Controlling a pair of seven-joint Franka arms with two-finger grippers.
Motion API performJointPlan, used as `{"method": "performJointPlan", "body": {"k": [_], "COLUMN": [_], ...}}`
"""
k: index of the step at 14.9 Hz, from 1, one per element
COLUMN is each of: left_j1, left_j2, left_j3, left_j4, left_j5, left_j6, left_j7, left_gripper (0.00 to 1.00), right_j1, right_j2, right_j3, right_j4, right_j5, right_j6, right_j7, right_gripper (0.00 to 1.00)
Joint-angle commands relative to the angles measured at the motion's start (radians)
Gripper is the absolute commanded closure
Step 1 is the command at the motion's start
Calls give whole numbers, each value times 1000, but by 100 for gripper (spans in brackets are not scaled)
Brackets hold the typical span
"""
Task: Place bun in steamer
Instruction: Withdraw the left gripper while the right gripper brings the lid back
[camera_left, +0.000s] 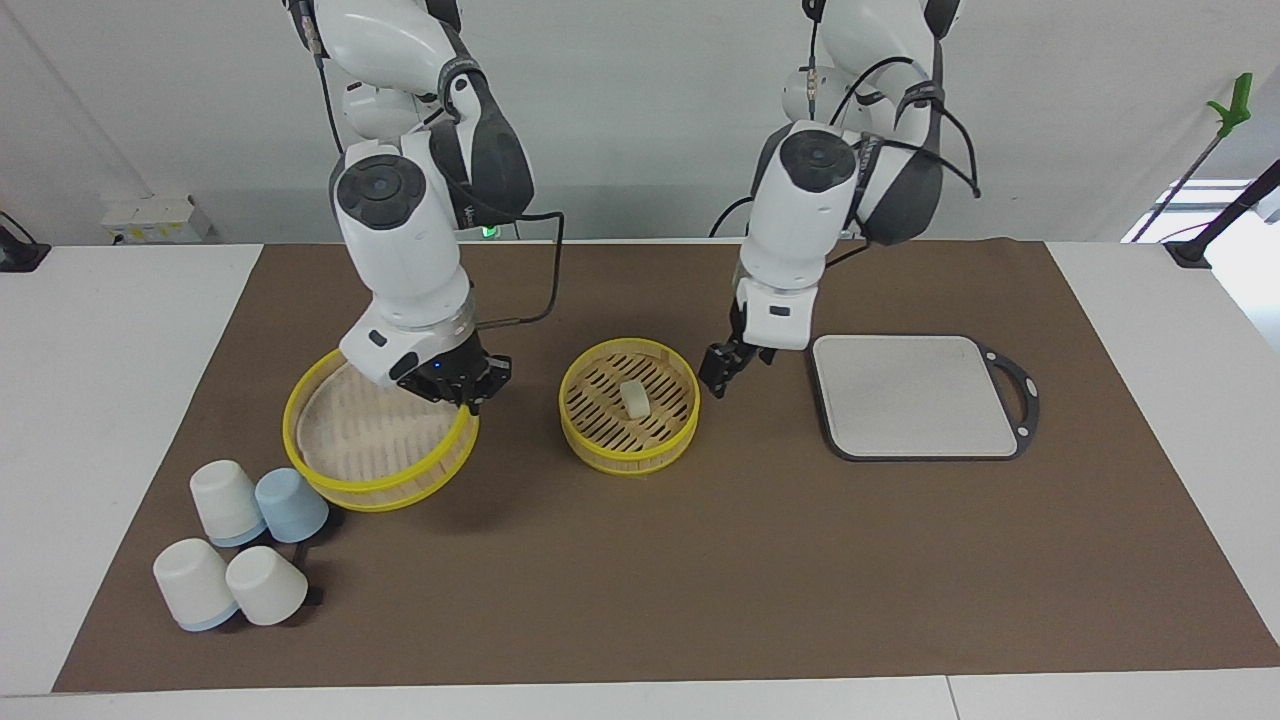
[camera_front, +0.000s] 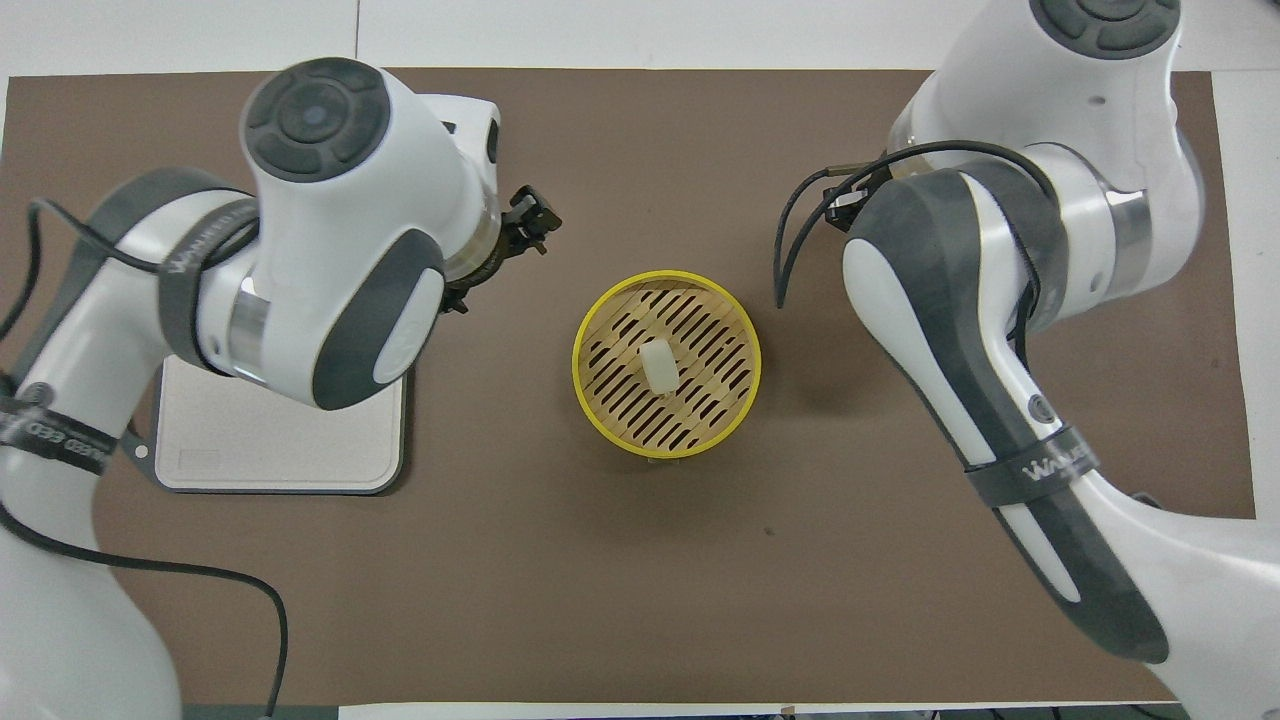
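While the bun (camera_left: 632, 397) lies on the steamer's (camera_left: 629, 446) slatted floor in the facing view, the left gripper (camera_left: 722, 372) hangs empty between steamer and board (camera_left: 915, 395), fingers wide open; the right gripper (camera_left: 462, 390) clamps the yellow-rimmed lid (camera_left: 375, 495). Overhead, the bun (camera_front: 659, 365) sits mid-steamer (camera_front: 745, 395).

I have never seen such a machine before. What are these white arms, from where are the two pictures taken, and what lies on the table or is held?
These are two robot arms, each ending in a two-finger gripper. One picture faces the robots from across the table; the other looks down from above their own end.

On the brown mat stands a yellow-rimmed steamer with a small white bun lying in it. The left gripper hangs empty between the steamer and a grey board.

The right gripper grips the rim of a wide yellow-rimmed lid, tilted up above the mat. Four upturned cups stand at the right arm's end of the table.
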Motion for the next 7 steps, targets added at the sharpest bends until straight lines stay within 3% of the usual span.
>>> {"method": "performJointPlan", "body": {"k": [1, 4, 7], "left_j1": [143, 274, 426], "left_j2": [-70, -124, -173], "left_j3": [-15, -13, -13], "left_j4": [-27, -29, -27], "left_j5": [18, 20, 15], "left_j6": [-78, -170, -228], "left_j7": [202, 398, 644], "left_gripper": [0, 0, 0], "right_j1": [92, 207, 311], "right_j2": [-33, 4, 143], "right_j3": [3, 1, 0], "right_j4": [-41, -15, 144], "right_j5": [4, 13, 25], "right_j6": [35, 52, 43], "right_j7": [147, 301, 483], "right_gripper": [100, 100, 100]}}
